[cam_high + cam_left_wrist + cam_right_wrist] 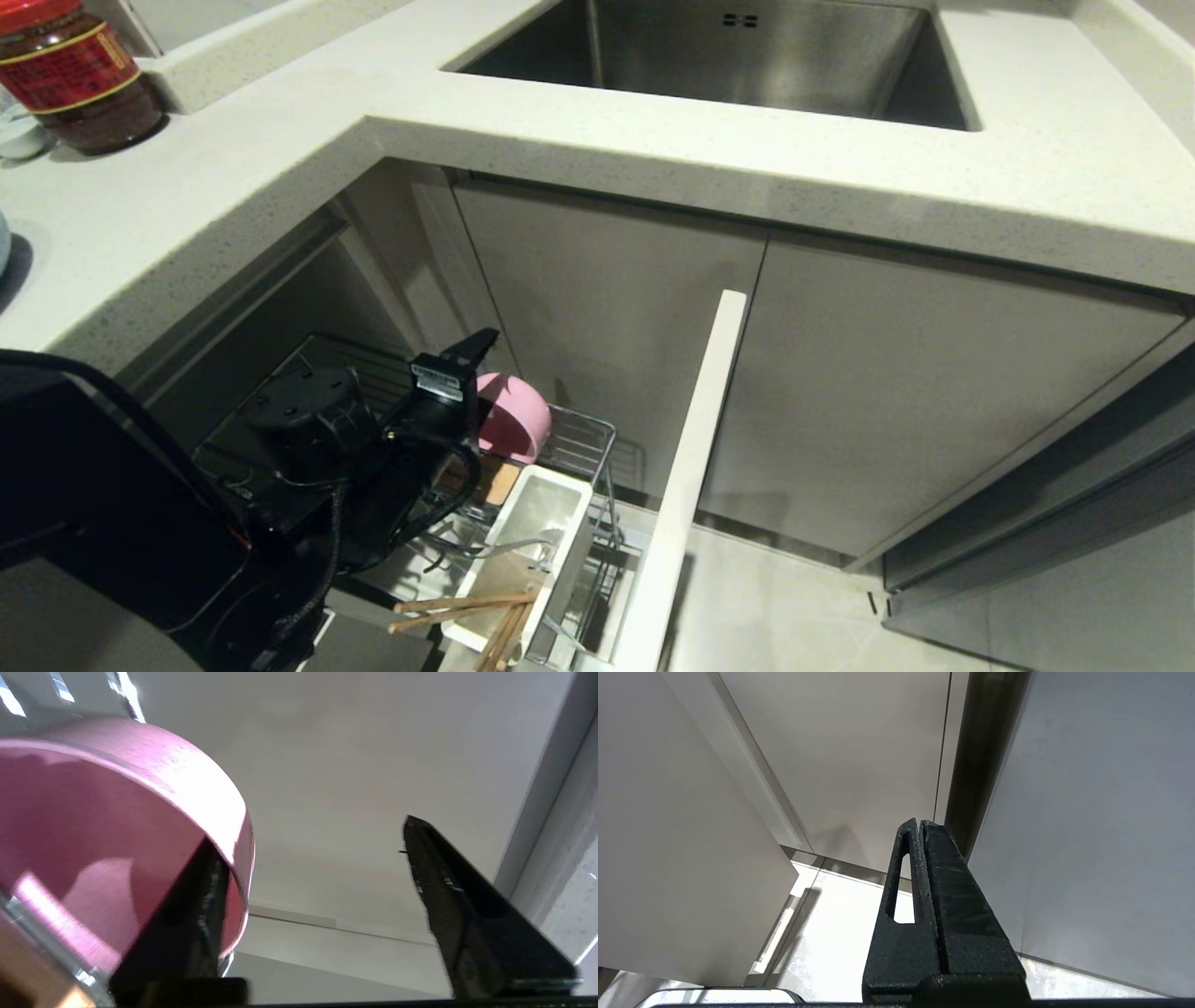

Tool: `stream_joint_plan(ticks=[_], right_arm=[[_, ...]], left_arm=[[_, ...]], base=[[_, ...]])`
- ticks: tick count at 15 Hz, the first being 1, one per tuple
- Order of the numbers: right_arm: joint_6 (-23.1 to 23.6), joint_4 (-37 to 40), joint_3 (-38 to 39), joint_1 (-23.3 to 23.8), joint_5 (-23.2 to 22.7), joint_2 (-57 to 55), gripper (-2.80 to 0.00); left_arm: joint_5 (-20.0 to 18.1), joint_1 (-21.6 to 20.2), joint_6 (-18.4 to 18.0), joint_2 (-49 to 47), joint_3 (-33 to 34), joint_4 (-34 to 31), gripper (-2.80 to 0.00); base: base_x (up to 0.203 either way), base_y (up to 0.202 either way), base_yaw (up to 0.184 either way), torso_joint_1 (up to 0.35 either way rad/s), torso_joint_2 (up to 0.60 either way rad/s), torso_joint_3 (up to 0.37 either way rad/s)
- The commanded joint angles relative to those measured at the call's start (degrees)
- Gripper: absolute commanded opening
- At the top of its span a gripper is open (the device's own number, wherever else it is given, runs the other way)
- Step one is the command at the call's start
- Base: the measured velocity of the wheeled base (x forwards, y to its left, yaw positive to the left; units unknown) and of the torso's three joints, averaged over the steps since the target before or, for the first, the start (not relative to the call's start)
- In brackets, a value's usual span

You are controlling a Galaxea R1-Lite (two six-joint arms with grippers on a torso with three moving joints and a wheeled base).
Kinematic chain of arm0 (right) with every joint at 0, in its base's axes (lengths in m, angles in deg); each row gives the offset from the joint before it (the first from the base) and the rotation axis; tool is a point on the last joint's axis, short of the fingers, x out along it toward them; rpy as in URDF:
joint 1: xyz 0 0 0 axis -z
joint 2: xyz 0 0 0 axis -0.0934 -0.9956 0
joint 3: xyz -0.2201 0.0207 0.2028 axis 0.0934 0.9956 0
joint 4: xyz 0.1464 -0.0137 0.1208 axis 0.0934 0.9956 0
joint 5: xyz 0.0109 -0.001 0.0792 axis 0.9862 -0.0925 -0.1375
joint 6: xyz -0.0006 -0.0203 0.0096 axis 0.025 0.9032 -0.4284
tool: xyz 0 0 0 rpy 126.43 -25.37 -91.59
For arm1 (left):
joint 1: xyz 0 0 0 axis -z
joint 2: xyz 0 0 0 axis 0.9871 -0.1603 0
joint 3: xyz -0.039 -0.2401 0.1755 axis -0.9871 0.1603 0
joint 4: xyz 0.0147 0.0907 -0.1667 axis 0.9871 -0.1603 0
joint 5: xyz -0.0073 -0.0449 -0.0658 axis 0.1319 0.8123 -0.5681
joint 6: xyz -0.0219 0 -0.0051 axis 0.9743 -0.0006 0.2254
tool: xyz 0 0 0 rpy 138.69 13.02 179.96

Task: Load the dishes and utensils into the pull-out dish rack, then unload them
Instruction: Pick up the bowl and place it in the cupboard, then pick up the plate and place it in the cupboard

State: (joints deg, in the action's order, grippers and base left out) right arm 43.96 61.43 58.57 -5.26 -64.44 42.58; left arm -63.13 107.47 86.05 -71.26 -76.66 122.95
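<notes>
At the back end of the pull-out dish rack [597, 439], the left gripper [313, 858] stands wide apart around the pink bowl's [512, 417] rim, one finger [187, 914] inside.

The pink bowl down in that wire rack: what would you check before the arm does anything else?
1. Matte pink round bowl stands on edge in the chrome wire pull-out dish rack: ok.
2. Left gripper open, one finger inside the bowl's rim: ok.
3. Bowl steady once the finger withdraws: cannot tell.
4. Wooden chopsticks and silver metal fork in the white plastic utensil holder: ok.
5. Light blue plate in the rack: cannot tell.
6. Right gripper shut, away from the rack: ok.
</notes>
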Motion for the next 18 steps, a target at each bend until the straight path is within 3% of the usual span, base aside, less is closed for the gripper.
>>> stream_joint_plan(ticks=[1,8,9,12,14,18], right_arm=[[-0.02,-0.04,1.49,-0.01,-0.01,0.04,-2.8],[-0.02,-0.04,1.49,-0.01,-0.01,0.04,-2.8],[-0.02,-0.04,1.49,-0.01,-0.01,0.04,-2.8],[-0.02,-0.04,1.49,-0.01,-0.01,0.04,-2.8],[-0.02,-0.04,1.49,-0.01,-0.01,0.04,-2.8],[-0.02,-0.04,1.49,-0.01,-0.01,0.04,-2.8]], left_arm=[[0.7,0.03,0.41,6.71,0.04,-5.76,0.0],[0.59,1.82,0.26,25.28,-0.52,-35.84,0.0],[0.99,4.48,0.12,27.78,-0.69,-38.93,-2.8],[1.87,9.18,-0.78,33.56,-1.56,-45.82,-2.8],[1.84,10.61,-3.16,36.15,-3.46,-47.03,-2.8],[1.92,12.58,-20.88,40.26,-9.34,-47.33,-2.8]], base=[[0.0,0.0,0.0,0.0,0.0,0.0],[0.0,0.0,0.0,0.0,0.0,0.0],[0.0,0.0,0.0,0.0,0.0,0.0],[0.0,0.0,0.0,0.0,0.0,0.0],[0.0,0.0,0.0,0.0,0.0,0.0],[0.0,0.0,0.0,0.0,0.0,0.0]])
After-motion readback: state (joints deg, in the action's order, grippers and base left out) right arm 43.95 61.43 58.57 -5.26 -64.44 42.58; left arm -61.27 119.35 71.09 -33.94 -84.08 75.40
